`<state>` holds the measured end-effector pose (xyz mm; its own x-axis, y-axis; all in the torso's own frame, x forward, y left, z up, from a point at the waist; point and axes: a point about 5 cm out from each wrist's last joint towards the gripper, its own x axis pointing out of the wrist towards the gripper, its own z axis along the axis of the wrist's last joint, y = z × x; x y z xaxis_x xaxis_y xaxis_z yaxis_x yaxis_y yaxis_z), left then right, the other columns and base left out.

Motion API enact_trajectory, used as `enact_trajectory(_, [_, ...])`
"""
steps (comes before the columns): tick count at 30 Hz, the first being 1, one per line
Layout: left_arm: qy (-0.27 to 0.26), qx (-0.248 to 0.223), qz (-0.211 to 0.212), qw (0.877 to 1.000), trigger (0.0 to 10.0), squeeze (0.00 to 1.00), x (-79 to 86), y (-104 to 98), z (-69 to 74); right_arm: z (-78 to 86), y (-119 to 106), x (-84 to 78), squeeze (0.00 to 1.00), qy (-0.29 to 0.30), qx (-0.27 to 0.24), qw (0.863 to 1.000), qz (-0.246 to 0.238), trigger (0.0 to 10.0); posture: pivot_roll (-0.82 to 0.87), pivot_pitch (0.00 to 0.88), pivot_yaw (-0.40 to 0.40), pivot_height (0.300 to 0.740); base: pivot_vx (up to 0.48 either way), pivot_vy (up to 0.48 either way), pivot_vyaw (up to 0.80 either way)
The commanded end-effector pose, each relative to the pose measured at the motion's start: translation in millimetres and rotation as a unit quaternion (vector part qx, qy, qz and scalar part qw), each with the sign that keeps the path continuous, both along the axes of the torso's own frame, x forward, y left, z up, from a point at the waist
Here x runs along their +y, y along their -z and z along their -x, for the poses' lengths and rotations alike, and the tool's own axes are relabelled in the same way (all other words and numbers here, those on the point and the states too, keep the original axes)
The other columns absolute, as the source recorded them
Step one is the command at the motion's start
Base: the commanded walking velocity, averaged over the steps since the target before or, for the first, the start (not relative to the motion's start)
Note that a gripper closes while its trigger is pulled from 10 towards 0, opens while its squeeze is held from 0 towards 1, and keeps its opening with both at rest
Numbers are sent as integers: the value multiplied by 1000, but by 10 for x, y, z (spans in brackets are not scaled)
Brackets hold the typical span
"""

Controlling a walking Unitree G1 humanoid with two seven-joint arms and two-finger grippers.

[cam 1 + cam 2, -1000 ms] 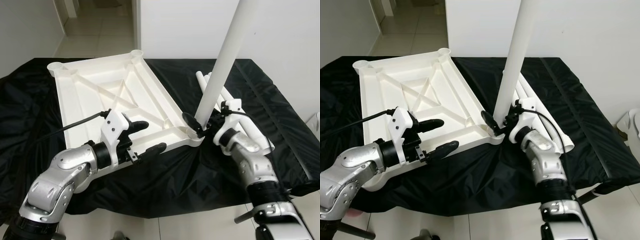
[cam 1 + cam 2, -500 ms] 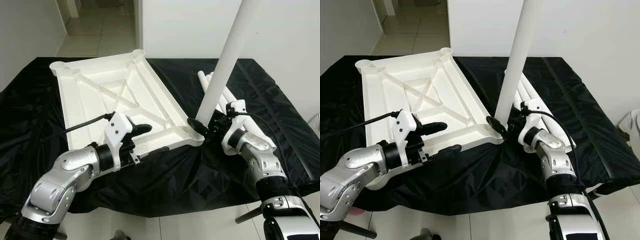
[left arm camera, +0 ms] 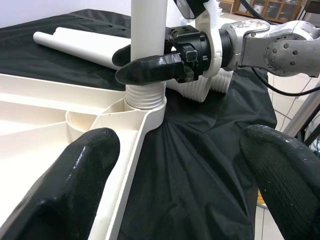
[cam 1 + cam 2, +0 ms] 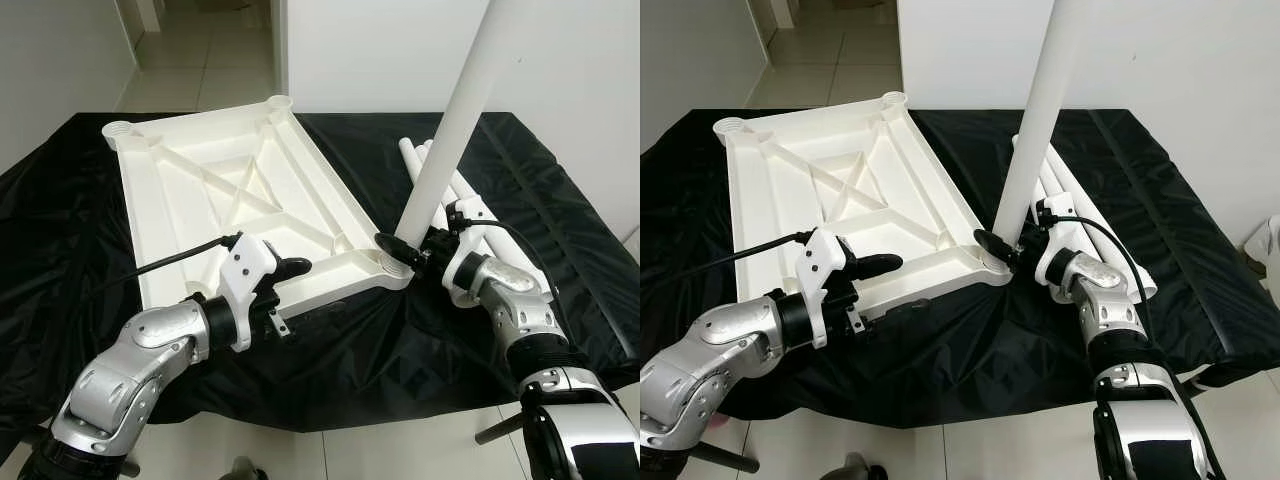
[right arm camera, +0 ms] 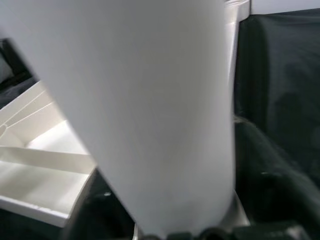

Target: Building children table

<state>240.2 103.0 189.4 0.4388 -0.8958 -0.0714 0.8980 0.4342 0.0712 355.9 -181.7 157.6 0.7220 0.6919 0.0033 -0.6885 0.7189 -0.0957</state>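
A white plastic tabletop lies upside down on the black cloth. A long white leg stands tilted in the socket at the tabletop's near right corner. My right gripper is shut on the leg just above that socket; one of its fingers crosses the leg's base. My left gripper is open at the tabletop's near edge, one finger over the rim, the other finger over the cloth. In the right wrist view the leg is very close.
Spare white legs lie on the cloth behind my right gripper. A black cable runs across the tabletop's near left part. The cloth-covered table ends just before me. A white wall stands behind; a tiled hallway opens at the back left.
My left gripper has moved in toward the tabletop's near edge, and its lower finger is over the cloth. The right wrist has shifted slightly while still holding the leg.
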Motion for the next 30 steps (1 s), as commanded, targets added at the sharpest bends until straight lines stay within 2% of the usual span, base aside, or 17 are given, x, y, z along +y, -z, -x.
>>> enact_trajectory(1, [-1,-1,-9,1000,10000,0,-2,-4,4,-3,51,3,0,-7,14,1000,-7,0,-5,75,20,740,0,0,0])
enact_trajectory(8, [0,-2,-8,1000,10000,0,-13,-7,10,0,103,52,0,5,21,999,-29,0,-7,67,15,740,0,0,0])
enact_trajectory(14, [0,-3,-7,1000,10000,0,-21,-9,4,-11,148,117,0,68,28,997,-33,0,-10,61,5,740,0,0,0])
enact_trajectory(17, [0,-4,-7,1000,10000,0,-23,-10,2,-11,154,130,0,80,26,996,-34,0,-10,61,5,740,0,0,0])
enact_trajectory(18, [0,-4,-6,1000,10000,0,-27,-9,-1,-5,191,189,0,125,30,990,-49,0,-14,56,0,740,0,0,0])
enact_trajectory(20, [-1,-4,-5,1000,10000,0,-30,-8,-2,4,220,230,0,158,36,985,-56,0,-14,56,0,740,0,0,0])
enact_trajectory(27, [1,-5,-2,1000,10000,0,-33,-12,0,104,252,412,0,199,27,977,-66,0,-14,53,-4,740,0,0,0])
enact_trajectory(29, [1,-4,-2,1000,10000,0,-35,-10,0,177,270,546,0,233,23,970,-69,0,-18,54,-4,740,0,0,0])
enact_trajectory(30, [1,-4,-2,1000,10000,0,-35,-10,0,177,270,546,0,233,23,970,-69,0,-18,54,-4,740,0,0,0])
